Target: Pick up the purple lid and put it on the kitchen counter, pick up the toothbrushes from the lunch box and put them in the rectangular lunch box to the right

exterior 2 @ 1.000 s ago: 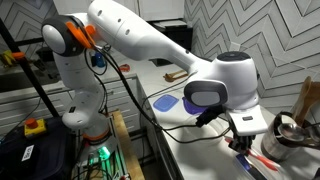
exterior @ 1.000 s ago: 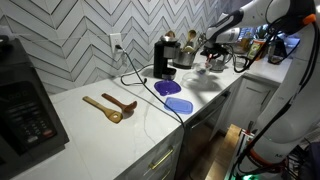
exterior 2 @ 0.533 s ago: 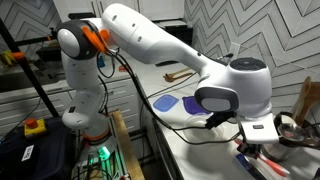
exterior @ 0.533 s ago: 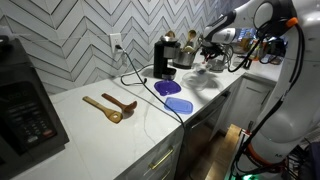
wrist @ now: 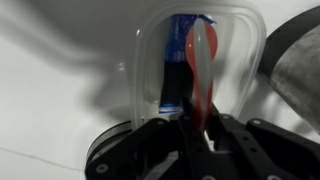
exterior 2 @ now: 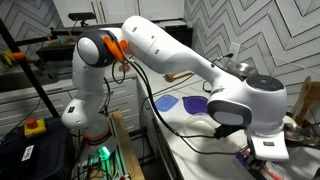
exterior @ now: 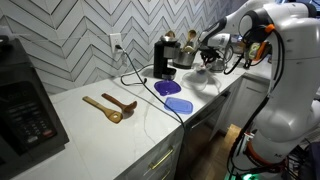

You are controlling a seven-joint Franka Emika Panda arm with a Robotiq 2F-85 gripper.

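The gripper clamps 1 red toothbrush, its long axis running straight out from the jaws.

I see two lids: one purple lid, one blue lid. Two wooden spoons, and one red toothbrush.

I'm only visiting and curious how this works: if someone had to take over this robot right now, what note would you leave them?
The gripper is shut on a red toothbrush, held over the clear box.
The purple lid lies flat on the counter, next to a lighter blue lid.
Done: the lid is moved. Something blue lies in the clear box, perhaps another toothbrush, but it is too blurred to tell.
Left: lower the red toothbrush into the box and let go, then check whether any more need fetching.
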